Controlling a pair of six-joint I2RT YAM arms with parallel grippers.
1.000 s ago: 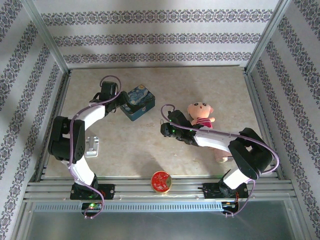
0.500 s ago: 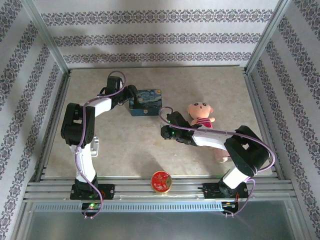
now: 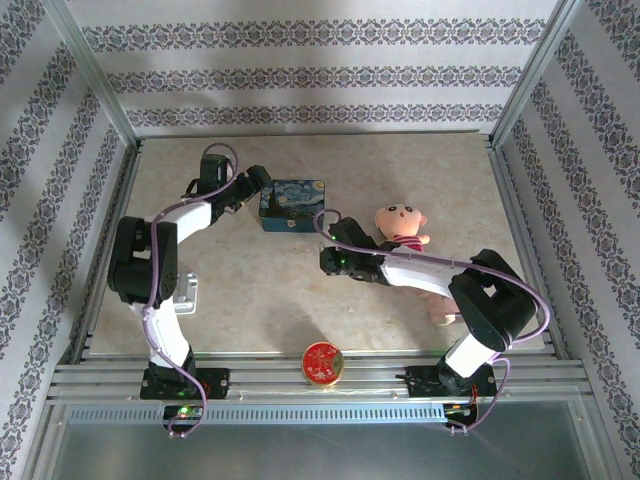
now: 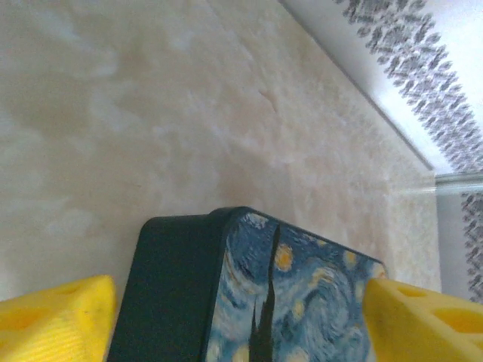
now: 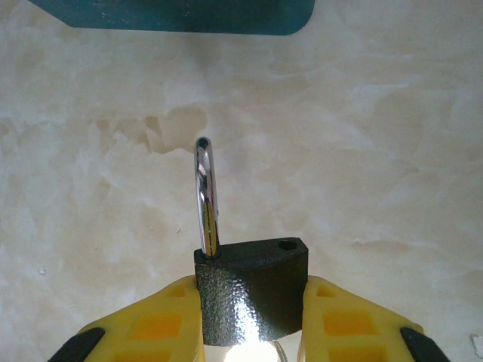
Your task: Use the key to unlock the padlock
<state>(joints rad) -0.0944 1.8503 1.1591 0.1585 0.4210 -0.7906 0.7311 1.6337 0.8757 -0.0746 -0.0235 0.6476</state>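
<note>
The right claw (image 5: 253, 302) gripped the padlock (image 5: 253, 279) by its body over the tabletop (image 5: 377, 136), with the shackle (image 5: 205, 196) clear of one hole and apparently released. The left claw (image 4: 240, 320) had just spread wide around the blue tin (image 4: 294, 286), freeing it after turning it square, so the unlocking looked done.

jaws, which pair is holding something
The right gripper's, shut on the dark grey metal padlock; the left gripper's stand open either side of the blue painted tin.
</note>
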